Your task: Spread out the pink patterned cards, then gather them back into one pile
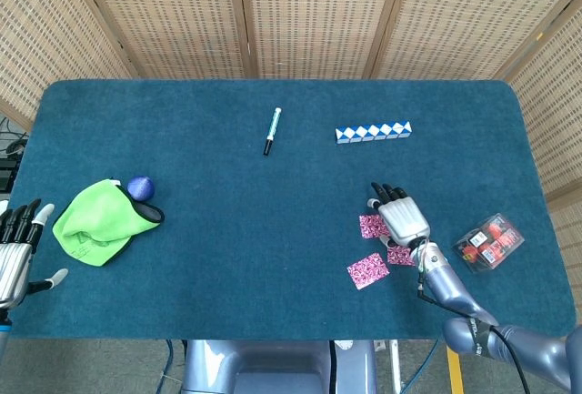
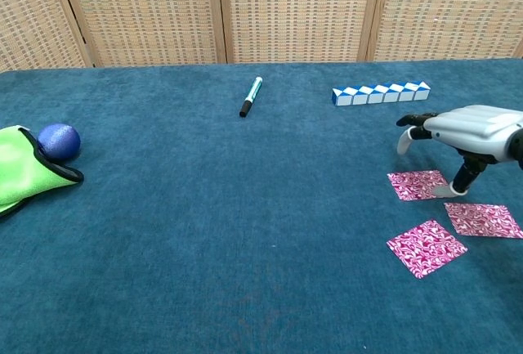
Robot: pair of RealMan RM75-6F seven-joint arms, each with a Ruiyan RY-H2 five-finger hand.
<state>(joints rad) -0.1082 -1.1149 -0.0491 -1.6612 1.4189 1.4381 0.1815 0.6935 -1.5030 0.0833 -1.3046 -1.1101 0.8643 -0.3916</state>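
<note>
Right hand (image 2: 470, 127) open, fingers spread, thumb tip touching upper pink card (image 2: 417, 184), holding nothing

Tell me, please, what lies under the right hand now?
Under the right hand lies the farthest pink card; the thumb tip comes down at its right edge. In the head view the hand covers part of this card and of a second pink card. It holds nothing.

Right hand (image 1: 402, 217) palm-down over two of three pink patterned cards (image 1: 368, 269) lying apart on blue table (image 1: 227, 257).
</note>
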